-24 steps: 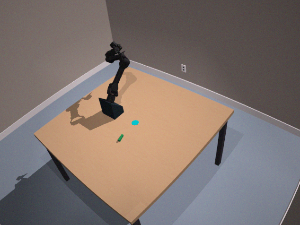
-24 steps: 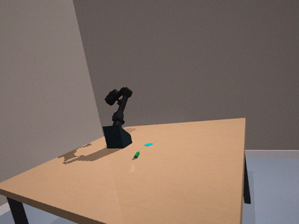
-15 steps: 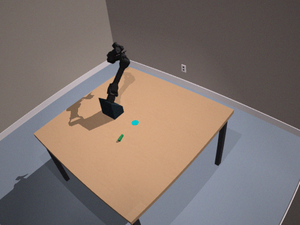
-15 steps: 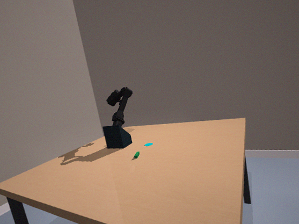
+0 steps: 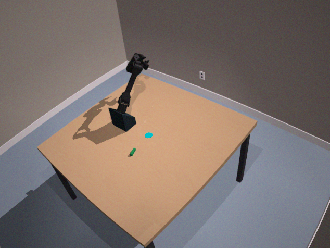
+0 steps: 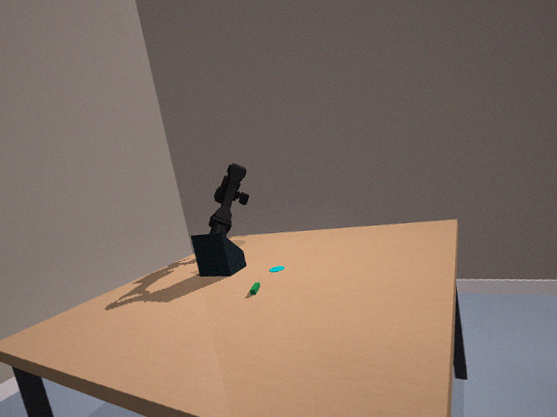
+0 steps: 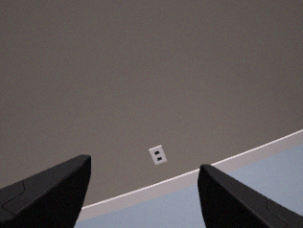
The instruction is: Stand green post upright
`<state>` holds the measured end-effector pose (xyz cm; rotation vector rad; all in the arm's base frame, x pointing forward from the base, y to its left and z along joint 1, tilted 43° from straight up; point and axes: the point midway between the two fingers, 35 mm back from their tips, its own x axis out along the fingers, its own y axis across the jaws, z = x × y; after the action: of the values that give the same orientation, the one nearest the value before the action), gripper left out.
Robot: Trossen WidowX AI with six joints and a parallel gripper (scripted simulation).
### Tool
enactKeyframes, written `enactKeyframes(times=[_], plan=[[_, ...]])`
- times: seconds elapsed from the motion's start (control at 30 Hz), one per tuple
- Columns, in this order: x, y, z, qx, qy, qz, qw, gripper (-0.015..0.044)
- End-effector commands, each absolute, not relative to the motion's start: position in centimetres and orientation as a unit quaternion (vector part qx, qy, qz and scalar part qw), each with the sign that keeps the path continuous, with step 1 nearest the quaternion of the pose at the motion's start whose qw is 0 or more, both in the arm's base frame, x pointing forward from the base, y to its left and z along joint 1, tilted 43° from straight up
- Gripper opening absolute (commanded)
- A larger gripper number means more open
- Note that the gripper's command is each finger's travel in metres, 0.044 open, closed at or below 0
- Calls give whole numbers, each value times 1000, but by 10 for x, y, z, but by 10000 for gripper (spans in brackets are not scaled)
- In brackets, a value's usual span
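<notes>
The green post [image 5: 132,152] [image 6: 255,288] lies on its side on the table, nearer the front than the cyan circle [image 5: 148,135] [image 6: 276,269]. The circle is flat on the table top, with nothing on it, to the right of the post and the arm's base. My gripper [image 7: 145,170] [image 5: 148,64] is partly open with nothing between its fingers. It is held high above the table at the back, well away from the post and circle. In the exterior view its fingers are hard to make out. The wrist view shows neither post nor circle.
The dark wedge-shaped arm base [image 5: 123,120] [image 6: 219,255] stands on the wooden table [image 5: 170,170] [image 6: 333,333], left of the circle. The arm leans back from it, casting a shadow on the table. A wall outlet [image 5: 202,75] [image 7: 157,154] is on the back wall.
</notes>
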<state>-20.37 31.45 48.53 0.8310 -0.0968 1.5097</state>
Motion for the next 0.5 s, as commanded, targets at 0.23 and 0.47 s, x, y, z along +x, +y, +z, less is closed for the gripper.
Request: enactKeyframes(times=[0.23,0.47], plan=[[-146,382,469,288,-97,626,718,233],[-96,417,455,232,-118,594,761,233]])
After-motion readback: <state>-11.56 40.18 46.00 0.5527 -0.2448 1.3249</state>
